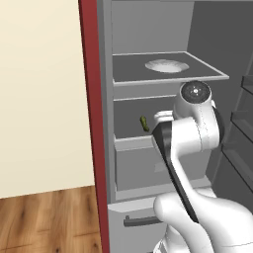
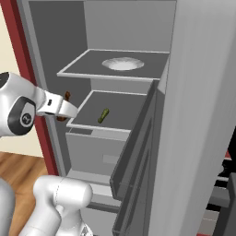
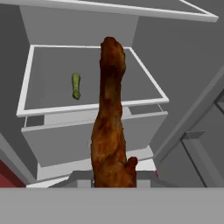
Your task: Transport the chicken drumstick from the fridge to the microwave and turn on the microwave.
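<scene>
chicken drumstick [image 3: 109, 127]: reddish-brown | fridge [image 2: 193, 92]: grey | vegetable [image 3: 76, 85]: green | cabinet edge [image 1: 91, 99]: red

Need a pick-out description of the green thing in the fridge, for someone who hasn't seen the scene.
Start at the open grey fridge and find its two inner shelves. The upper shelf carries a pale shallow dish; on the lower shelf lies a small green vegetable, alone. It is slim, elongated and green, unlike the reddish-brown chicken drumstick held in the jaws in front of the fridge.
</scene>
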### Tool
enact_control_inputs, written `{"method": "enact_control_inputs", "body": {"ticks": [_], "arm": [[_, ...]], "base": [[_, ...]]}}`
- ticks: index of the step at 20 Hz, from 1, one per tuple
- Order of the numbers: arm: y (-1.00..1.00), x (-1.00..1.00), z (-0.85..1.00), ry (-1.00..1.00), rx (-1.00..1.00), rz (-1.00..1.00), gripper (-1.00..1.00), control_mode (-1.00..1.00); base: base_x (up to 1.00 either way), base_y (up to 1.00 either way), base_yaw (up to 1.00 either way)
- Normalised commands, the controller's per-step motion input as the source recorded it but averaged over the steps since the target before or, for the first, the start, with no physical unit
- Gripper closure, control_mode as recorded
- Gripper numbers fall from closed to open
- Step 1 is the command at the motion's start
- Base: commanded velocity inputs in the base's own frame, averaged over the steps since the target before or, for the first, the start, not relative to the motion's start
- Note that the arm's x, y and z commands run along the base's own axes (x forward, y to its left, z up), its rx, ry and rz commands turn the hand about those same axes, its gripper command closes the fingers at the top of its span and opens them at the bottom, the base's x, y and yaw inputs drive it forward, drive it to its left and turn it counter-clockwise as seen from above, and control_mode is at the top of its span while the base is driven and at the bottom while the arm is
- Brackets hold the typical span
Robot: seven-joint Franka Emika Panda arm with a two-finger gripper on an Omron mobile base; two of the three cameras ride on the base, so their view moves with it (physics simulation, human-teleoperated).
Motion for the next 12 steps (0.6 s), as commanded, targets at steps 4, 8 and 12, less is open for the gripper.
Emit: {"method": "enact_control_inputs", "body": {"ticks": [4,8,12], "arm": [[0.0,-0.05,0.0,0.0,0.0,0.0,1.0,-1.0],[0.0,0.0,0.0,0.0,0.0,0.0,1.0,-1.0],[0.0,-0.16,0.0,0.0,0.0,0.0,1.0,-1.0]], "base": [[0.0,0.0,0.0],[0.0,0.0,0.0],[0.0,0.0,0.0]]}}
